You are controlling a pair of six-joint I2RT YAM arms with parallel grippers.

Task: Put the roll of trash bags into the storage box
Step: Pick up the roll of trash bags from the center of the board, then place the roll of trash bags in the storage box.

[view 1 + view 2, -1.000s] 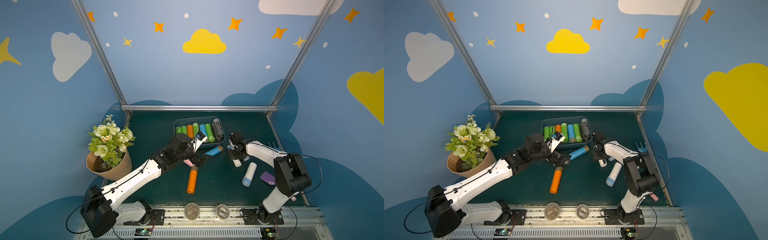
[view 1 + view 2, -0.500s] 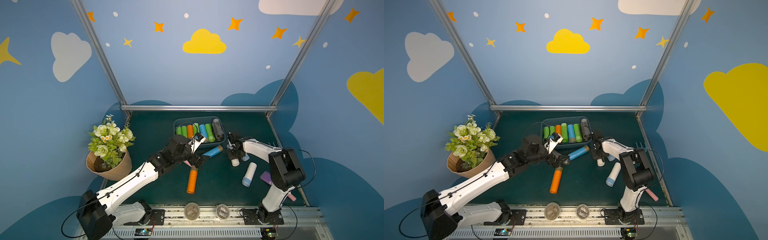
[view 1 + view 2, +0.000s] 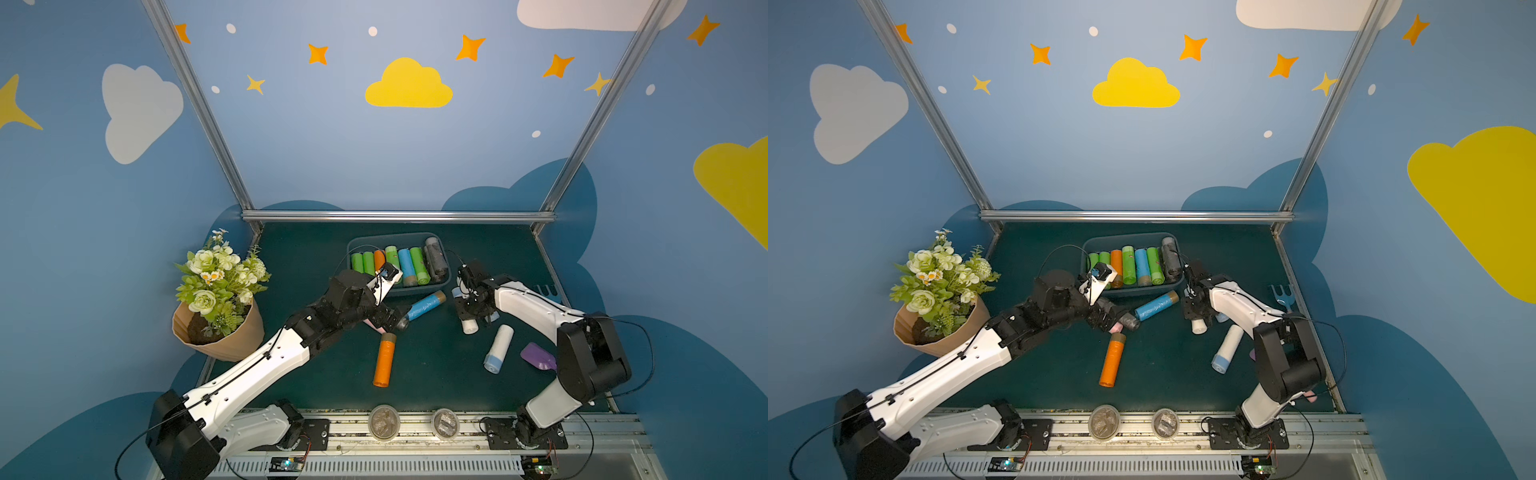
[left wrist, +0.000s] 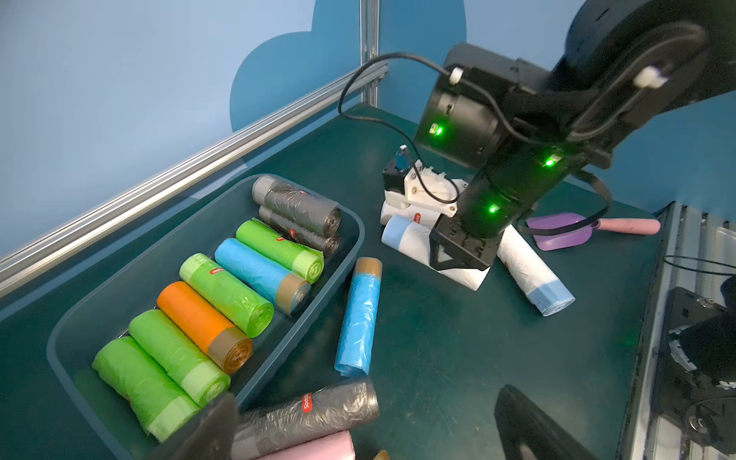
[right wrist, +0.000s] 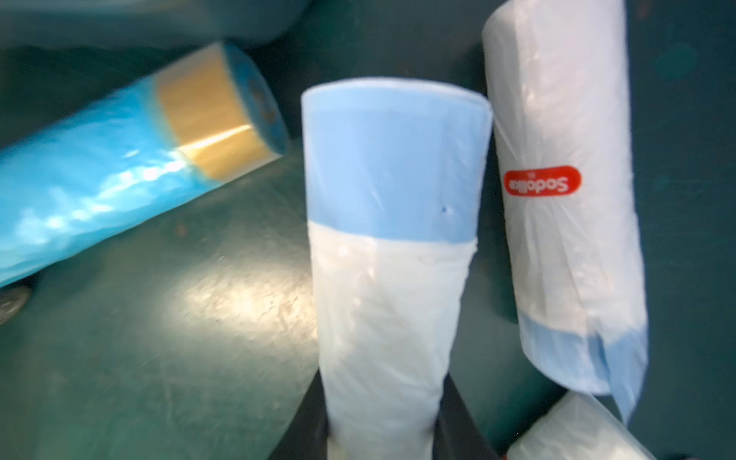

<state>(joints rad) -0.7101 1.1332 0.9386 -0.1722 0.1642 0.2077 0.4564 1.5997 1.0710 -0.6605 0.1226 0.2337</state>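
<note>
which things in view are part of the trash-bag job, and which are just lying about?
Job: storage box; right gripper, shut on a white roll; loose: two more white rolls, blue roll, orange roll, black roll, pink roll.

Lying about: flower pot, purple scoop, blue rake, two round dishes.

The right gripper [image 5: 380, 432] squeezes a white roll [image 5: 390, 302] with a pale blue end. A second white roll [image 5: 565, 239] sits just beside it, a blue roll [image 5: 99, 187] near.
</note>
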